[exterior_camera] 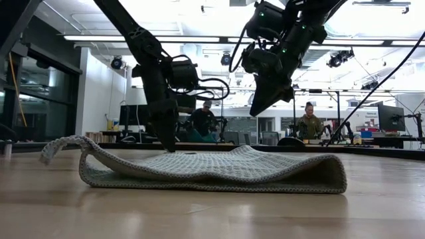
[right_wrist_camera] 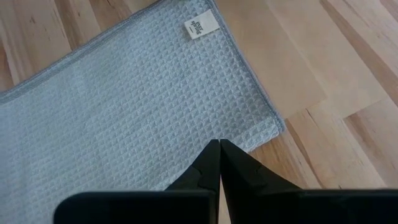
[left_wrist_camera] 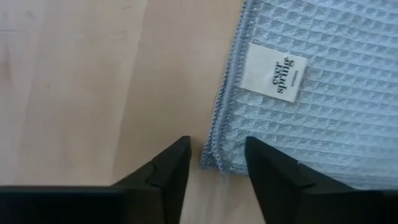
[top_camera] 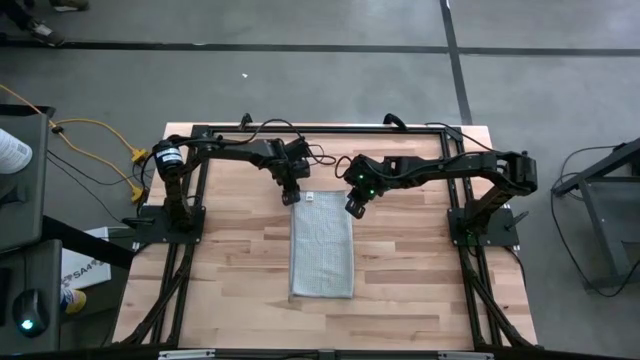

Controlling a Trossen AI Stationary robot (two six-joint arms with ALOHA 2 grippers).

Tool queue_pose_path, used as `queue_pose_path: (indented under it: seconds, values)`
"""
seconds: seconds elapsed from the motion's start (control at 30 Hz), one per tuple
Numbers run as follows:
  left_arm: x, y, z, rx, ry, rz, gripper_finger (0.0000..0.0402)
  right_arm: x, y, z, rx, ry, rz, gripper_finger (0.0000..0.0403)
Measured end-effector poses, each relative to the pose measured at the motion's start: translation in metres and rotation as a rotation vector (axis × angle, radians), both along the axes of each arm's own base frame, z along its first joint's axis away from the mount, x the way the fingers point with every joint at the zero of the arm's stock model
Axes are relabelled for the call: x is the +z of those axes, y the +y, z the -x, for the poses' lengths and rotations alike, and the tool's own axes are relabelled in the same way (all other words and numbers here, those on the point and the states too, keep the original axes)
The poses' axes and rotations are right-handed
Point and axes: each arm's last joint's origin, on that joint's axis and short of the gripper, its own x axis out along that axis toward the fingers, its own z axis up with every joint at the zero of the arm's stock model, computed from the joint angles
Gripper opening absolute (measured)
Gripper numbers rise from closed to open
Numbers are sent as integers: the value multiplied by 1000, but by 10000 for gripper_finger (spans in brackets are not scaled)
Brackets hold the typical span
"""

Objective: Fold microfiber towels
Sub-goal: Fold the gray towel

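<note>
One grey-blue microfiber towel (top_camera: 322,248) lies folded into a long strip at the middle of the wooden table (top_camera: 230,270), its white tag (left_wrist_camera: 277,71) at the far end. The left gripper (top_camera: 291,195) sits low at the towel's far left corner, fingers parted, gripping nothing. The right gripper (top_camera: 355,207) hovers over the far right corner, fingers pressed together and empty.

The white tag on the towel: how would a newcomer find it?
On the wooden table, find the grey-blue towel at its centre. At the towel's far corner, beside the open left gripper, sits the white tag, the only printed patch on it.
</note>
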Motion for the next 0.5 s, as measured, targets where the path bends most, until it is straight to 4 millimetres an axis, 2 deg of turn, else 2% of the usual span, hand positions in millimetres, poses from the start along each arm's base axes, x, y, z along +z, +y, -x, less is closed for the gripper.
queue_pose_path:
  seconds: [0.33,0.5]
  values:
    - [0,1,0,30,0,1,15,0,0,0,-1,0,2,3]
    - [1,0,1,29,3,20,9,0,0,0,-2,0,3,2]
